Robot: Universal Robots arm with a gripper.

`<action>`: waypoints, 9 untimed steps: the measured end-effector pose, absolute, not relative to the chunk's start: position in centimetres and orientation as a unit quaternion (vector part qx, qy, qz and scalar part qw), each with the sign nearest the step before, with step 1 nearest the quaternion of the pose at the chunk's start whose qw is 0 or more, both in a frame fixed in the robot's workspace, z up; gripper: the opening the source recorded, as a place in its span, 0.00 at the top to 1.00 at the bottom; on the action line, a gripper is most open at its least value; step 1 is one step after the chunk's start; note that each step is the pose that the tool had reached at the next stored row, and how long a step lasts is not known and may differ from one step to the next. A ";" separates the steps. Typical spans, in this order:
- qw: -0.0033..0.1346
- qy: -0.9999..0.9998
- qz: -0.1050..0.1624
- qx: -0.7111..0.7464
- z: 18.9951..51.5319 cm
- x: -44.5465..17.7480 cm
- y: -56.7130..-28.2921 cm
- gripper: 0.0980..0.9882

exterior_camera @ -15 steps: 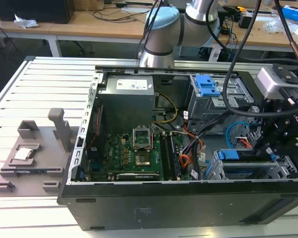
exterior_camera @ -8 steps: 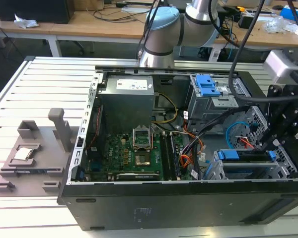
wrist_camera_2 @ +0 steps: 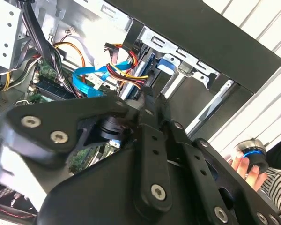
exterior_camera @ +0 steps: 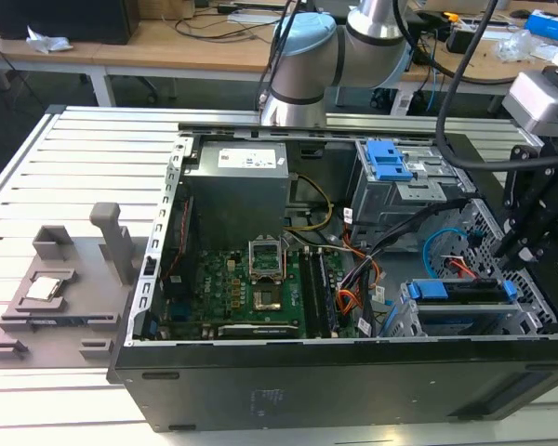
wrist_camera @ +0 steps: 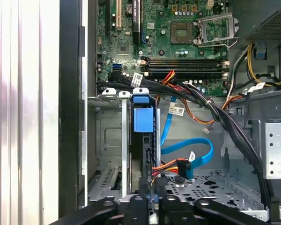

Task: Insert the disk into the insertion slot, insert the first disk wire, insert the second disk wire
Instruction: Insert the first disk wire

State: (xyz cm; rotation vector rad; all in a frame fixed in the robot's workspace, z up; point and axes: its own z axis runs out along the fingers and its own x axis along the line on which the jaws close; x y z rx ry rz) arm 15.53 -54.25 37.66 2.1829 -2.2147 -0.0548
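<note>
The open computer case (exterior_camera: pixel 353 390) lies on its side, and the gripper (wrist_camera: pixel 151 192) hangs inside its drive corner, high over the floor of the bay. Directly beneath and ahead of it stands the insertion slot (wrist_camera: pixel 105 140), its perforated silver wall on the side of the gripper away from the case's outer panel. The disk (wrist_camera: pixel 143 122) sits on edge in that slot. Its long axis runs straight away from the gripper, blue carrier tab at the far end and connector end right under the gripper. It looks seated.

The second disk wire (wrist_camera: pixel 182 144) loops just beside the gripper, on the side away from the case's outer panel. The first disk wire (wrist_camera: pixel 166 164) runs from the same side towards the disk's near end, closest of all to the gripper. I cannot tell whether the gripper holds anything.
</note>
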 end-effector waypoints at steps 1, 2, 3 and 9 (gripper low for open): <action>0.016 -0.712 -0.018 0.702 37.7 15.5 -54.2 0.99; 0.016 -0.712 -0.018 0.702 37.7 15.5 -54.2 0.99; 0.016 -0.712 -0.018 0.702 37.7 15.5 -54.2 0.99; 0.016 -0.712 -0.018 0.702 38.0 15.5 -54.2 0.99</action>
